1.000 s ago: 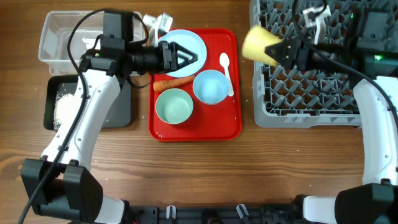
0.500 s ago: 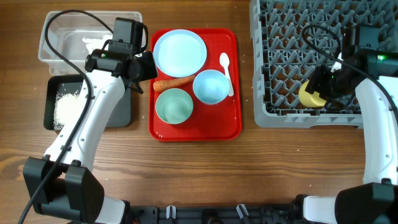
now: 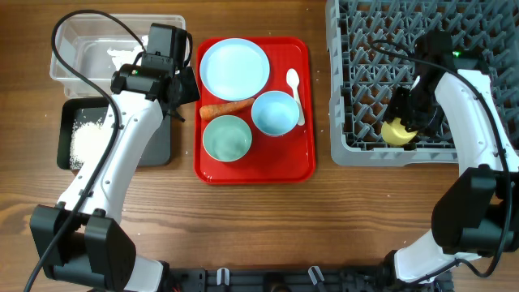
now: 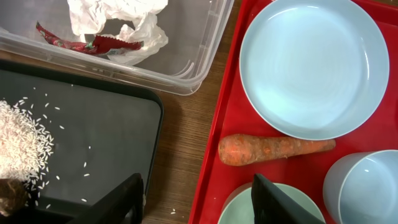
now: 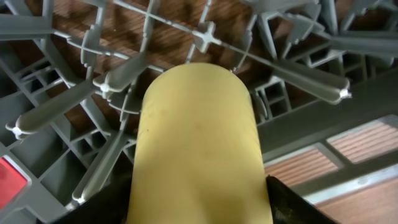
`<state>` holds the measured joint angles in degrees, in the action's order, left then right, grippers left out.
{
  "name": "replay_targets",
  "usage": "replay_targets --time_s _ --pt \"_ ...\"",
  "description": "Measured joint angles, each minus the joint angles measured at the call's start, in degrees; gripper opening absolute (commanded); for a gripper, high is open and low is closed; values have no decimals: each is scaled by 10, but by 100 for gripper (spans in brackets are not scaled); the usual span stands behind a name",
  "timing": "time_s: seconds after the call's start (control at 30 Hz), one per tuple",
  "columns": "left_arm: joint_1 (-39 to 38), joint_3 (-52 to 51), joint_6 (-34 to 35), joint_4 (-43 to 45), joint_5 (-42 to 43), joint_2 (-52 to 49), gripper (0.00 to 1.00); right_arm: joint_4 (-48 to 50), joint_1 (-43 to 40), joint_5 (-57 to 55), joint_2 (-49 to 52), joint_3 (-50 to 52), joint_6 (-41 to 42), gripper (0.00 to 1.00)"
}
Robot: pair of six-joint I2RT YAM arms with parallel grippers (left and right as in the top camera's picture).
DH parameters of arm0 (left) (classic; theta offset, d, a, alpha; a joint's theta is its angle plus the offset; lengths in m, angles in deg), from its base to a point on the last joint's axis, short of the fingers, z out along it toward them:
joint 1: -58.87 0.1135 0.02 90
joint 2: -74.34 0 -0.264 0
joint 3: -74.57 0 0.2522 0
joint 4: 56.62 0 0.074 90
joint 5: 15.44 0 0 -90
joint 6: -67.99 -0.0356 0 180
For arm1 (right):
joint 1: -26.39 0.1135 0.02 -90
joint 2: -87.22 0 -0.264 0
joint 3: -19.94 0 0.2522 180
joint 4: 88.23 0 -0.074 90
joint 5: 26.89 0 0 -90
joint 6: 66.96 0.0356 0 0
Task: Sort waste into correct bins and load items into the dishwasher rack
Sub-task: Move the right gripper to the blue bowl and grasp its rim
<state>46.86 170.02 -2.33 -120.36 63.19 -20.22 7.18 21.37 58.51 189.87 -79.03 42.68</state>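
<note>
My right gripper is opening around the yellow cup, which lies low among the pegs of the grey dishwasher rack near its front edge. My left gripper hangs open and empty over the wood strip between the black tray and the red tray. The carrot lies on the red tray below the blue plate, beside two bowls and the white spoon. Napkin and red wrapper sit in the clear tub. Rice and a brown lump lie in the black tray.
The rack's upright pegs crowd round the cup. Its front wall runs just beyond the cup, with bare wooden table past it. The tub and black tray stand close together left of the red tray.
The right arm carried the cup from above the rack's left edge down to its front part. The left gripper drew back from the plate to the gap beside the red tray.
</note>
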Motion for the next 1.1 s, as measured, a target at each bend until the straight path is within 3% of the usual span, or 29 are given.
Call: replay_targets --time_s 0.17,0.37,0.43,0.6,0.73,0.9,1.0,1.03,1.1 --pt "0 0 0 1 -2 0 59 -33 8 13 5 -29 -4 83" --pt "5 0 21 7 -4 4 60 -106 16 63 8 -229 -43 81" --pt "18 0 30 7 -4 16 62 -99 32 87 8 -254 -57 80" --pt "96 0 53 7 7 110 67 -52 147 130 18 -262 -69 74" --pt "128 0 60 6 9 144 67 -26 215 141 83 -259 -62 74" --pt "132 0 63 0 14 130 68 2 259 146 215 -255 -62 63" --pt "132 0 68 -5 15 124 68 6 271 155 269 -253 -61 52" --pt "132 0 68 -7 16 123 68 8 273 158 280 -252 -59 47" --pt "132 0 72 -7 18 120 68 11 274 162 295 -251 -54 26"
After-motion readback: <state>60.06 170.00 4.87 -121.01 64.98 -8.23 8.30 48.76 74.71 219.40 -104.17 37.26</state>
